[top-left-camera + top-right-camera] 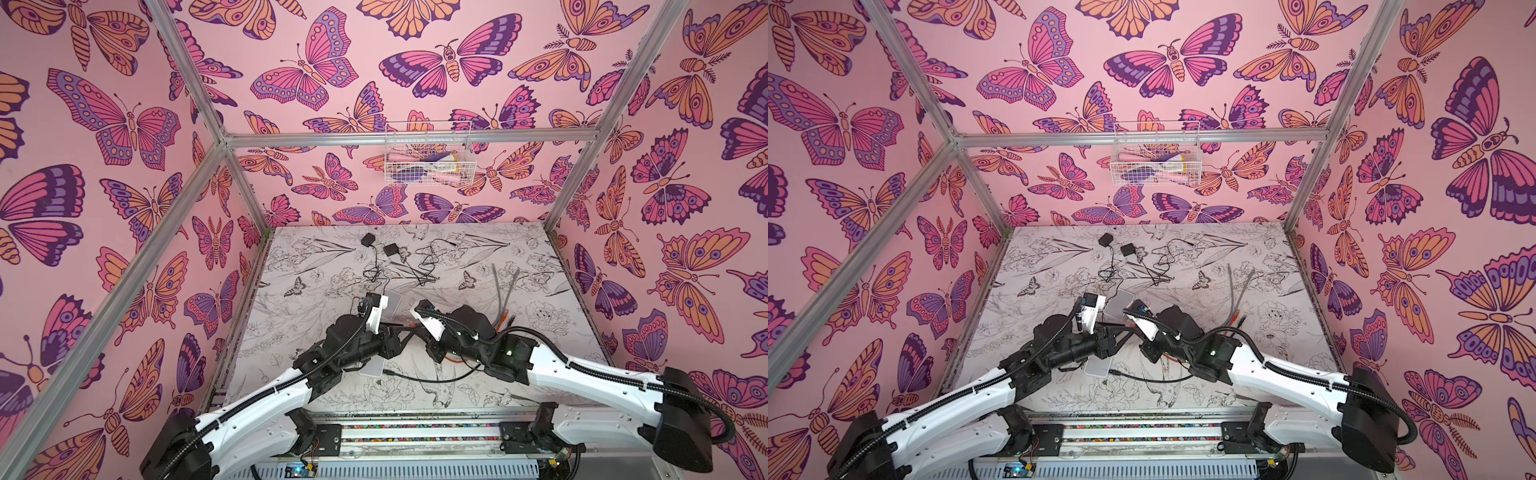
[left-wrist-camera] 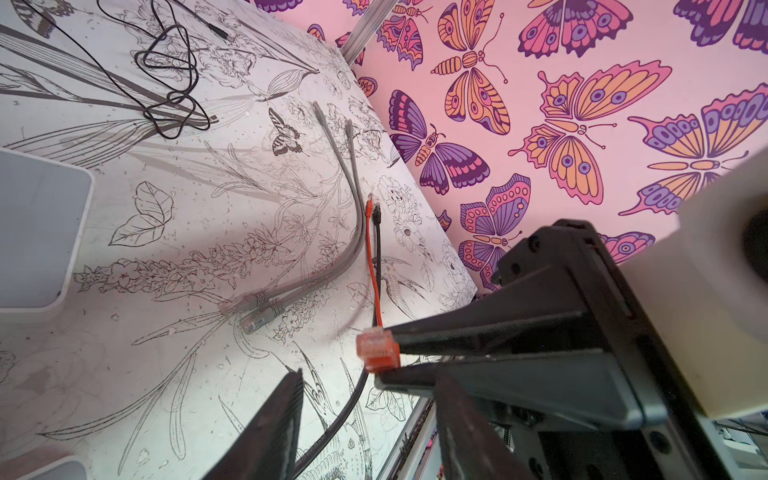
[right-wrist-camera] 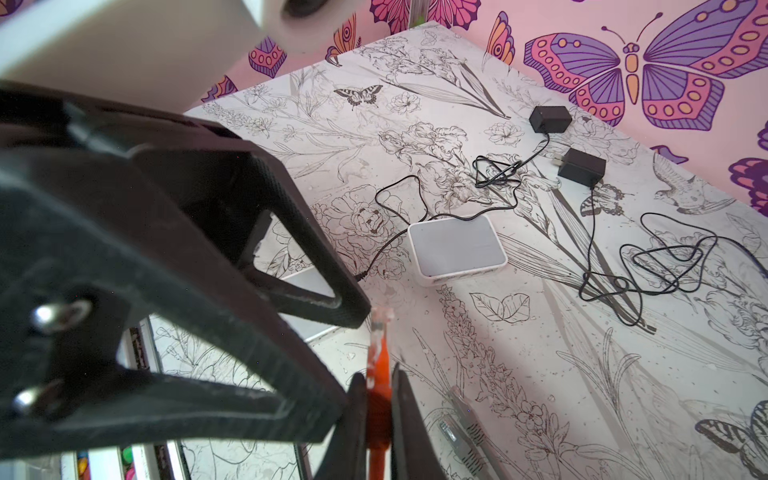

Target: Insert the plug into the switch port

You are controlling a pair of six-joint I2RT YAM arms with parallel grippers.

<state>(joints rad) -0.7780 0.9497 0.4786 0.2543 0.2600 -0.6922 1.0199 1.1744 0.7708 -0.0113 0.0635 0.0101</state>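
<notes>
The orange plug ends an orange cable. My right gripper is shut on that cable just behind the plug and holds it above the table. My left gripper stands open, with the plug at the level of its fingertips, close to one finger and not gripped. Both grippers meet over the table's middle in both top views, near the plug. One white switch lies flat beyond the plug, apart from it. A second white box lies partly under the left arm.
Two grey network cables and a black one lie to the right. Two black power adapters with tangled black leads lie at the back. A wire basket hangs on the back wall.
</notes>
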